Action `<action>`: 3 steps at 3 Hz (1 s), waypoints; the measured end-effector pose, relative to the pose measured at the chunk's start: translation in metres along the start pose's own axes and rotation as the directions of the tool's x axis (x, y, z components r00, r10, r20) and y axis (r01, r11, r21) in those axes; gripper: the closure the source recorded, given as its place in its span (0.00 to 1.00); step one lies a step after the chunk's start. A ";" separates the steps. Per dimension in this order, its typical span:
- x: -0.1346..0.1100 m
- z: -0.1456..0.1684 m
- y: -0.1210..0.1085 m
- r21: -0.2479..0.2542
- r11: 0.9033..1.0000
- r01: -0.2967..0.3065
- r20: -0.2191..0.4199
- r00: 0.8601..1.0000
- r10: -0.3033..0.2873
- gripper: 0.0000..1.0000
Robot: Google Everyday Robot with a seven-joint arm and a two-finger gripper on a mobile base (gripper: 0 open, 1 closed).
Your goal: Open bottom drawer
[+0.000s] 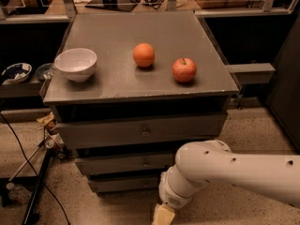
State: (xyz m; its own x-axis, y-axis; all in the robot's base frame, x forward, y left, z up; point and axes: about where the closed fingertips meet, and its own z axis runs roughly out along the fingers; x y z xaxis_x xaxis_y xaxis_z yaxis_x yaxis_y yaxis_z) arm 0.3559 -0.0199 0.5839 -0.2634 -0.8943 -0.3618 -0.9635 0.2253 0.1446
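Observation:
The bottom drawer (123, 184) is the thinnest grey strip at the foot of the grey cabinet, below the mid-sized drawer (122, 163) and the tall top drawer (140, 131). All three look shut. My white arm (234, 170) reaches in from the right and covers the bottom drawer's right end. My gripper (163, 215) hangs from the wrist at the lower edge of the camera view, just in front of and below the bottom drawer's right part. Only its tan base shows.
On the cabinet top (117, 86) stand a white bowl (76, 63), an orange (144, 55) and a red apple (184, 70). Cables and a black stand (33, 172) lie on the speckled floor at left. A dark shelf runs behind.

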 end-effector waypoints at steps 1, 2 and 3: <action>0.008 0.019 -0.009 -0.029 0.999 -0.029 0.024 0.999 0.030 0.00; 0.031 0.061 -0.037 -0.067 0.993 -0.096 0.066 0.993 0.100 0.00; 0.039 0.077 -0.040 -0.075 0.993 -0.093 0.059 0.994 0.097 0.00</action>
State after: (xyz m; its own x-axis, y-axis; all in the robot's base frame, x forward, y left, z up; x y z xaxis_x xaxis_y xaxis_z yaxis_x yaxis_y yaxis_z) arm 0.3808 -0.0342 0.4932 -0.3581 -0.8440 -0.3993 -0.9287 0.2778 0.2457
